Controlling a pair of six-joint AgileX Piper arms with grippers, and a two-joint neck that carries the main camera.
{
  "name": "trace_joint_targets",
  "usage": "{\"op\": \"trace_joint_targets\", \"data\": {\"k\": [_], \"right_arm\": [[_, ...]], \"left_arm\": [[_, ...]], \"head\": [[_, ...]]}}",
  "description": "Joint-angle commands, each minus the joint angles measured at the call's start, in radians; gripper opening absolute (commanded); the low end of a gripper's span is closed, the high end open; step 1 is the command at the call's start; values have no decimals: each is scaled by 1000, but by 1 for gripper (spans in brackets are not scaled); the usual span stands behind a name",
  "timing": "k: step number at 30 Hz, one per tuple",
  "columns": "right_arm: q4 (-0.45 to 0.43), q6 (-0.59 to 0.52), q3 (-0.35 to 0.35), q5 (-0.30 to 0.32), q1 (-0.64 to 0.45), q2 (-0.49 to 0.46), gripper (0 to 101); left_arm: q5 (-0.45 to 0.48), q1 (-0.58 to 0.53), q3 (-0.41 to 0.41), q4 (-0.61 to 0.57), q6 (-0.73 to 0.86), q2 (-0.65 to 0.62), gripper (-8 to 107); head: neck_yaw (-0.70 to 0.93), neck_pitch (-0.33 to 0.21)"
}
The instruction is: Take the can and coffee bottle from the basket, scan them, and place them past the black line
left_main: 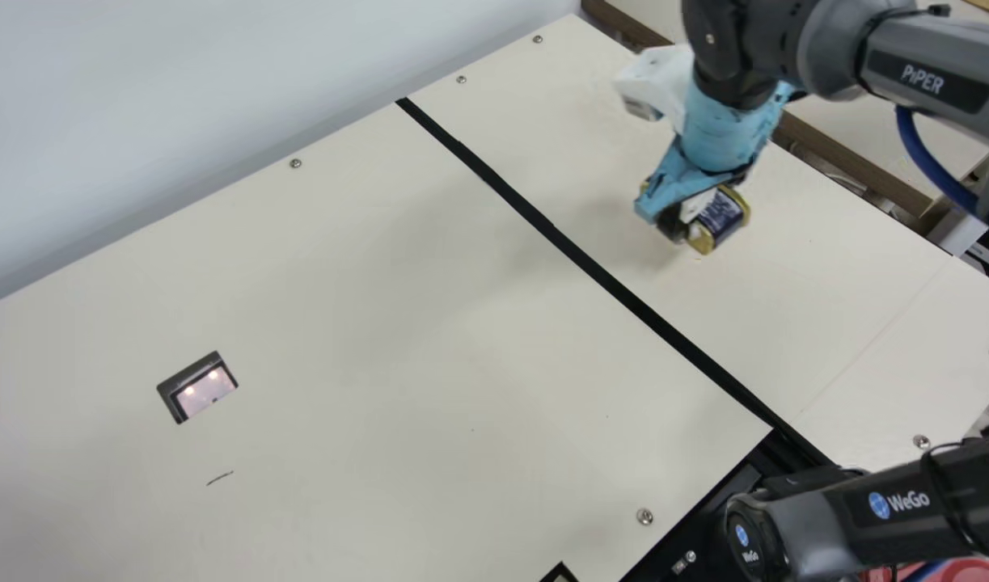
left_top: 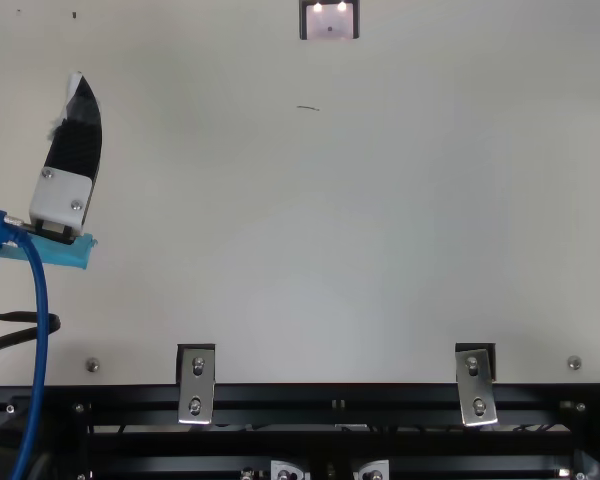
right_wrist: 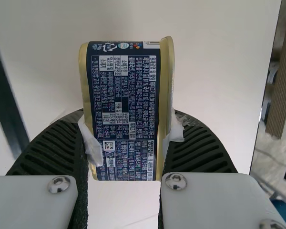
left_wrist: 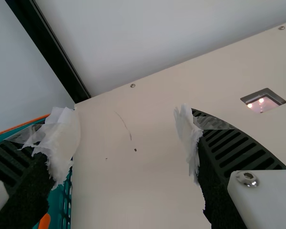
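Well, the right gripper (left_main: 688, 221) has the blue and gold can (left_main: 724, 217) squeezed between its fingers, over the part of the table (left_main: 817, 299) to the right of the black line (left_main: 575, 252) in the main view. The left gripper (left_top: 76, 135) is wide open, with the green basket (left_wrist: 65, 207) near one finger in its wrist view.

In the main view, we see a cream table (left_main: 397, 323), flat, crossed diagonally by a black line (left_main: 583, 257), with a lit scanner window (left_main: 205, 394), a short dark mark (left_main: 219, 478) and screws (left_main: 644, 516).
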Motion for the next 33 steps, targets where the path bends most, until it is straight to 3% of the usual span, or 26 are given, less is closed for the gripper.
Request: {"op": "trace_joint_targets", "data": {"k": [1,9,10,11,16,21,27,33], "right_arm": [[29,-5,6,-12,-79,8,0],[161,-45,45,-74,-219,33,0],[171,-47,50,-83,-230,34,31],[174,-48,55,-92,-240,33,101],[199,-60,59,-124,-264,0,101],[257,-98,32,-118,-242,-87,101],[400,-162,-10,-68,-178,-199,101],[593,-203,-34,32,-96,-297,101]], "left_arm": [[0,0,0,0,0,0,90],[0,0,0,0,0,0,90],[0,0,0,0,0,0,90],[0,0,0,0,0,0,90],[0,0,0,0,0,0,90],[0,0,0,0,0,0,90],[0,0,0,0,0,0,90],[0,0,0,0,0,0,90]], "head": [[-12,-25],[-12,-25],[-12,-25],[-12,-25],[-12,-25],[-12,-25],[-12,-25],[-12,-25]]}}
